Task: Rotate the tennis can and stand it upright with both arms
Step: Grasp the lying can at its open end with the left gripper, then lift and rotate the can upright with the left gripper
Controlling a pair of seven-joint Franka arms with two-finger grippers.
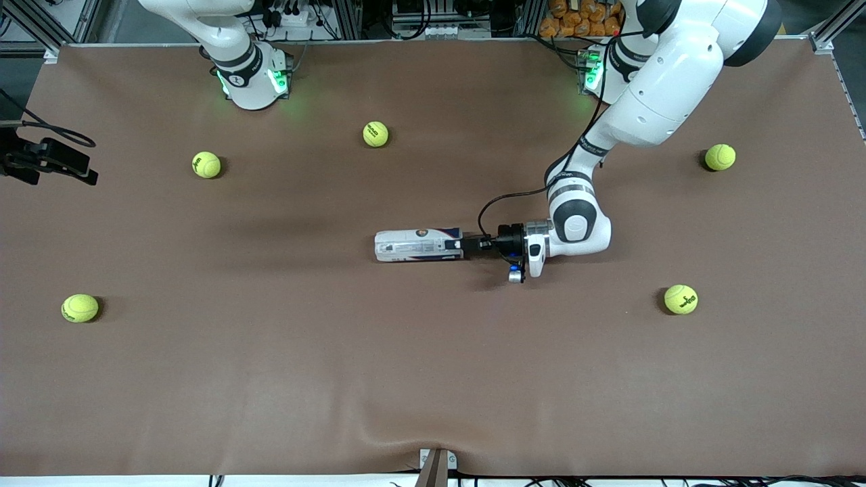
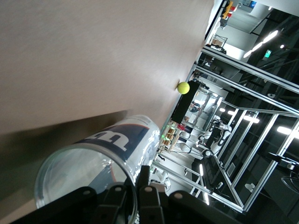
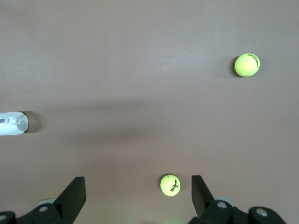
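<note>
The tennis can [image 1: 419, 245] lies on its side mid-counter [image 1: 433, 379], and the left hand [image 1: 469, 245] is clamped on the rim at the end toward the left arm. For a clean lift, that thin rim grip wants a slow pivot and support from the partner. The right hand [image 3: 138, 193] hangs high over the counter, fingers spread wide, holding nothing, waiting.

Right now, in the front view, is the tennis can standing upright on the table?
No, the tennis can lies on its side on the table, with the left end effector shut on its end.
</note>
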